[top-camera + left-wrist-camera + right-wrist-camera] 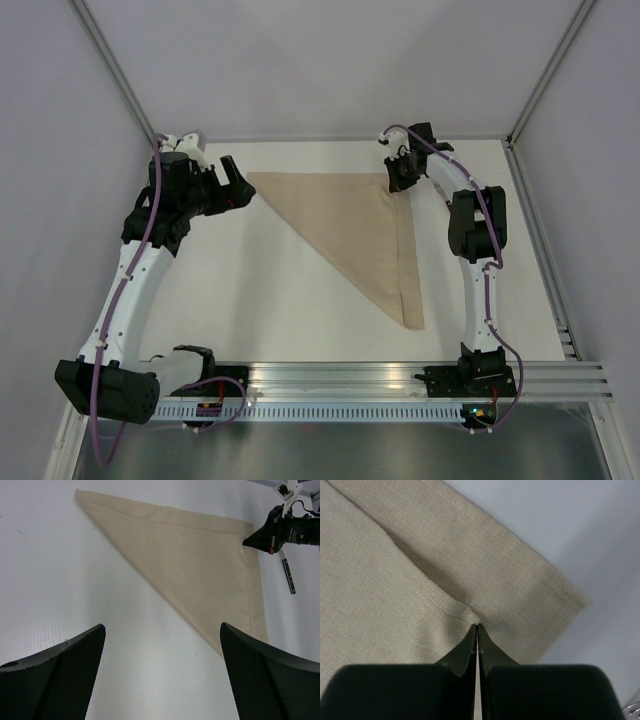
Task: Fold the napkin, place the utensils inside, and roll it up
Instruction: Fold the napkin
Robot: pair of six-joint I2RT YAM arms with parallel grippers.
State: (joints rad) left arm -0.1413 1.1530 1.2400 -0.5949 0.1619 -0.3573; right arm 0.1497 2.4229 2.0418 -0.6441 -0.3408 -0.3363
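Note:
The tan napkin [360, 230] lies folded into a triangle on the white table, its long edge running from far left to near right. My right gripper [398, 180] is at its far right corner. In the right wrist view that gripper [478, 626] is shut on the corner of the napkin's upper layer. My left gripper [238, 186] hovers open beside the far left corner, nothing between its fingers [75, 670]. The left wrist view shows the napkin [200, 565], the right gripper [252, 539] and one thin dark utensil [288, 576] on the table just right of the cloth.
Grey walls with metal corner posts [120, 75] close in the table on three sides. An aluminium rail [400, 385] with both arm bases runs along the near edge. White table surface [250, 300] shows left of the napkin.

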